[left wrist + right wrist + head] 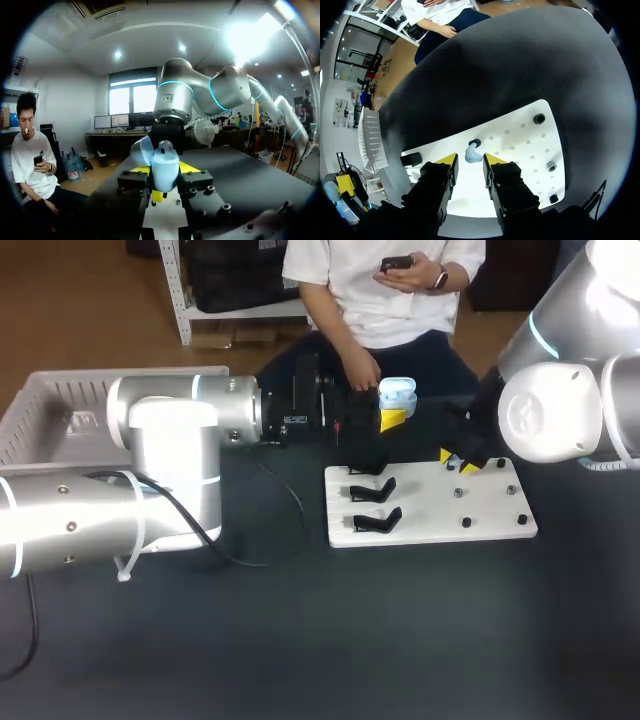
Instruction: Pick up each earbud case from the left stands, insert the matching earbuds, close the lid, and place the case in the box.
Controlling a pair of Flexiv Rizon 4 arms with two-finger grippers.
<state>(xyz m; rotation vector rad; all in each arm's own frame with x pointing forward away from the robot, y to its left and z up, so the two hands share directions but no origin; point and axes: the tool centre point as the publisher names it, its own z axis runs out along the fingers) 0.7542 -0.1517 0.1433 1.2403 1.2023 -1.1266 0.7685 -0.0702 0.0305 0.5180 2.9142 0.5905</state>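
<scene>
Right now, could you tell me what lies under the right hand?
A light blue earbud lies on the white board, just ahead of the open right hand. The board beneath the hand's own body is covered, so nothing there can be seen.

A dark table (400, 640) is spread across the lower frame. A white perforated board (420, 510) is laid right of centre, and a black cable (300, 510) is looped left of it.
</scene>
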